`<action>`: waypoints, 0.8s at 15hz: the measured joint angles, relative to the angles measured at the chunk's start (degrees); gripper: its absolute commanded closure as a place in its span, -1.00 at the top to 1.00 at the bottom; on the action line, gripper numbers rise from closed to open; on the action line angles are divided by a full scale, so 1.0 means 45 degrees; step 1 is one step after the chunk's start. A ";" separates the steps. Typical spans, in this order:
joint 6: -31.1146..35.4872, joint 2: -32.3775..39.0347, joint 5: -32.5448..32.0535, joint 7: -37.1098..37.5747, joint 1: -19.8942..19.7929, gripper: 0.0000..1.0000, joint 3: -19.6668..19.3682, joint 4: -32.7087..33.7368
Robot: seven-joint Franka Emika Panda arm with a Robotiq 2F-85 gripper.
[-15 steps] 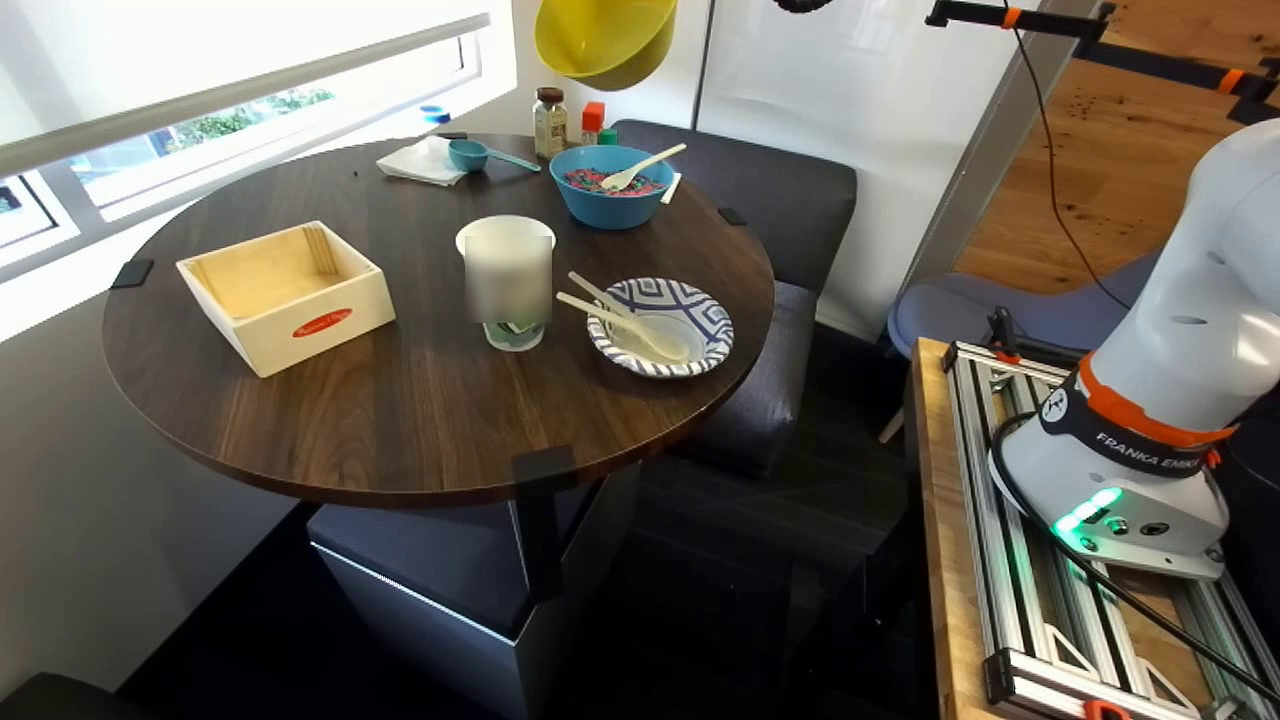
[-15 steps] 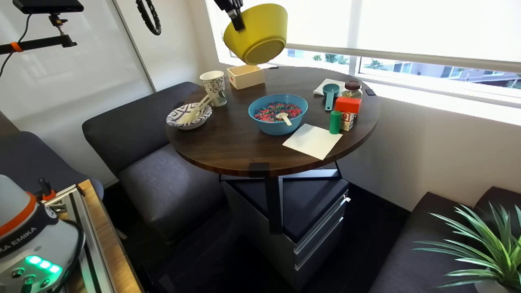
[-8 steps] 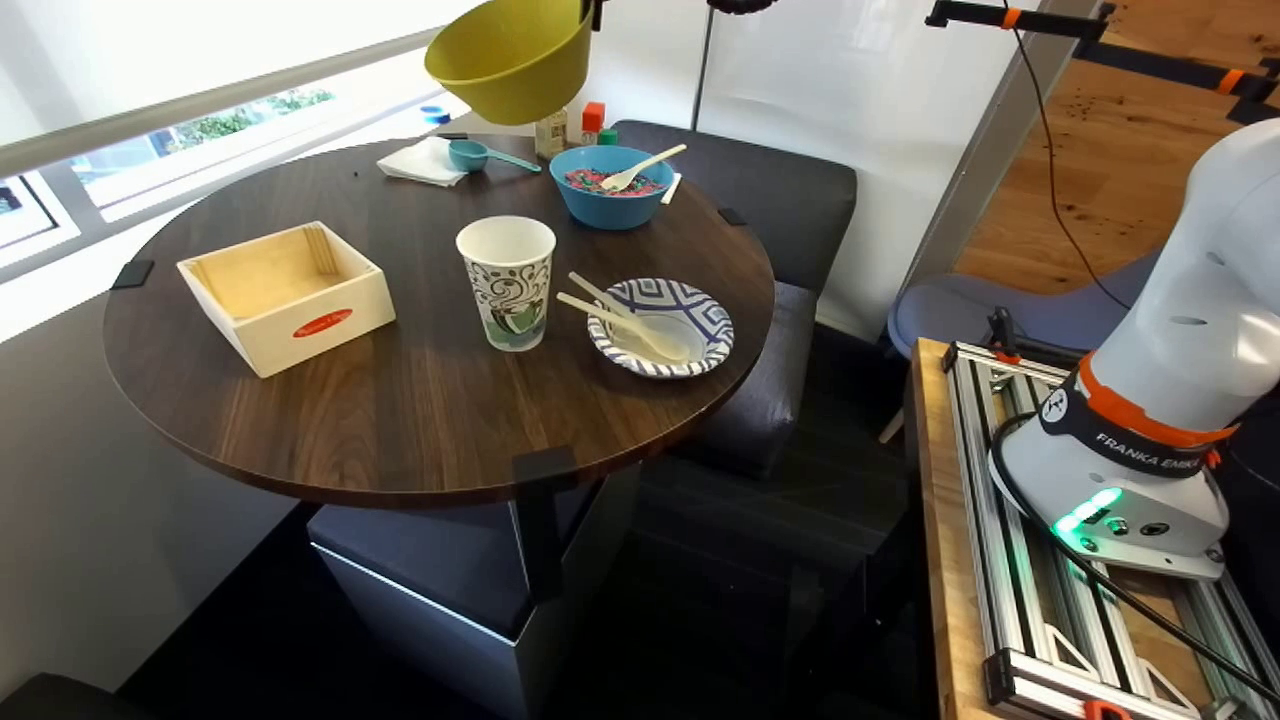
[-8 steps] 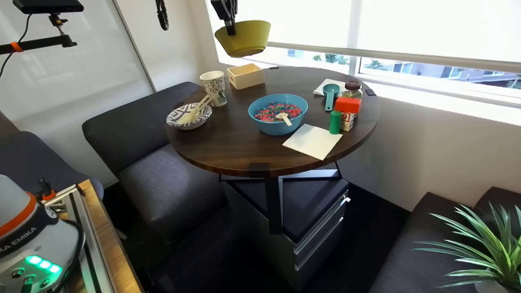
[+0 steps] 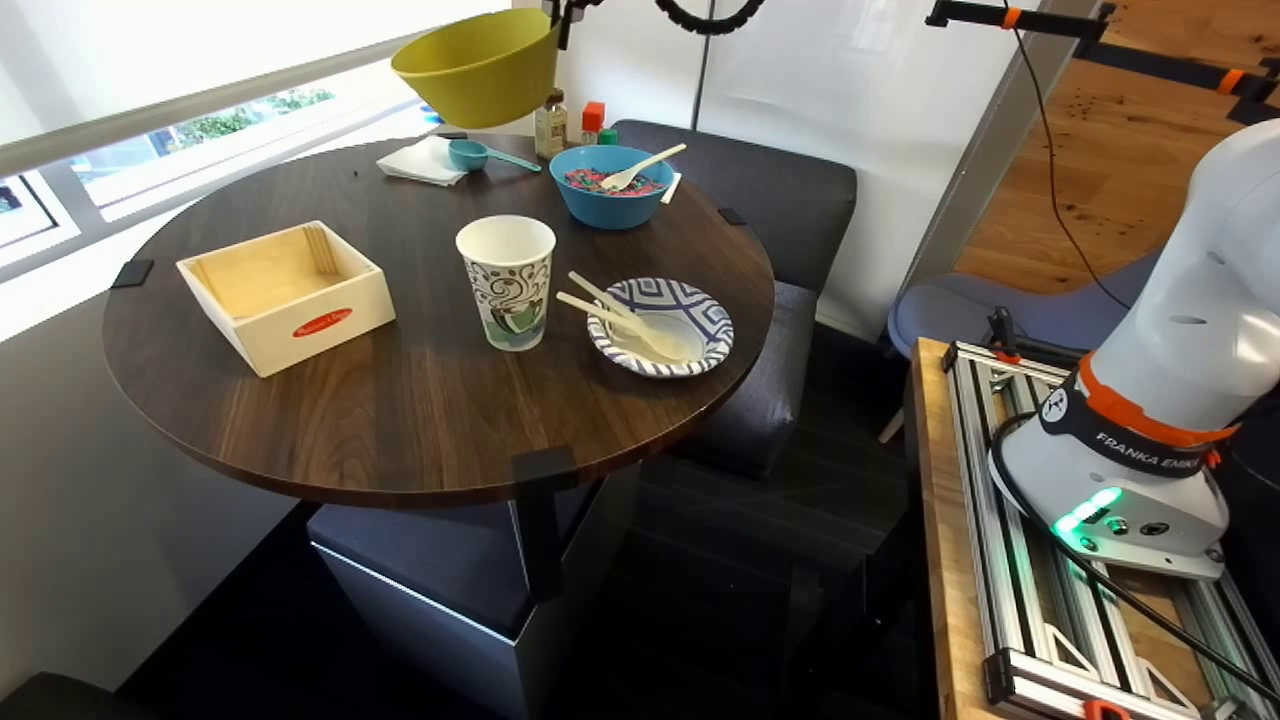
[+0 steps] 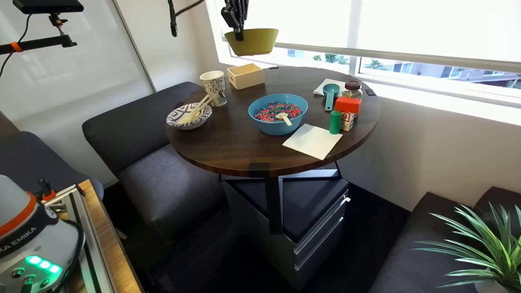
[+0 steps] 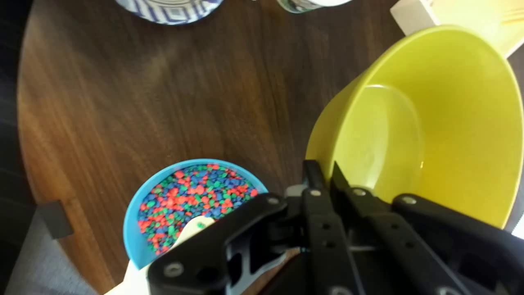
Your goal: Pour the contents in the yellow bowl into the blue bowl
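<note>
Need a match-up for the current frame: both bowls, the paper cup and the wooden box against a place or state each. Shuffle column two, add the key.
Things
1. yellow bowl
2. paper cup
3. blue bowl
4. wooden box

Place or state
A. contains red, blue and green bits
B. has a red oval label
C. held by its rim in the gripper
D. upright, swirl-printed

Pairs: 1-C, 2-D, 3-A, 4-B

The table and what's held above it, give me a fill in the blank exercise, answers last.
The held bowl in the end effector is coloured ____.
In the wrist view, the blue bowl holds bits coloured red, blue and ____.
The wooden box bears an oval label coloured ____.
In both exterior views, a ____ stands between the wooden box and the patterned dish.
Missing words: yellow; green; red; cup.
</note>
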 measured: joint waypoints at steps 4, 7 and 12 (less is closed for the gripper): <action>0.2390 0.1619 0.2774 -0.0415 -0.0359 -0.97 -0.0015 0.0020; 0.3967 0.2737 0.4015 -0.1049 -0.0463 -0.97 0.0052 0.0020; 0.4809 0.3835 0.4599 -0.1939 -0.0689 -0.97 0.0101 -0.0003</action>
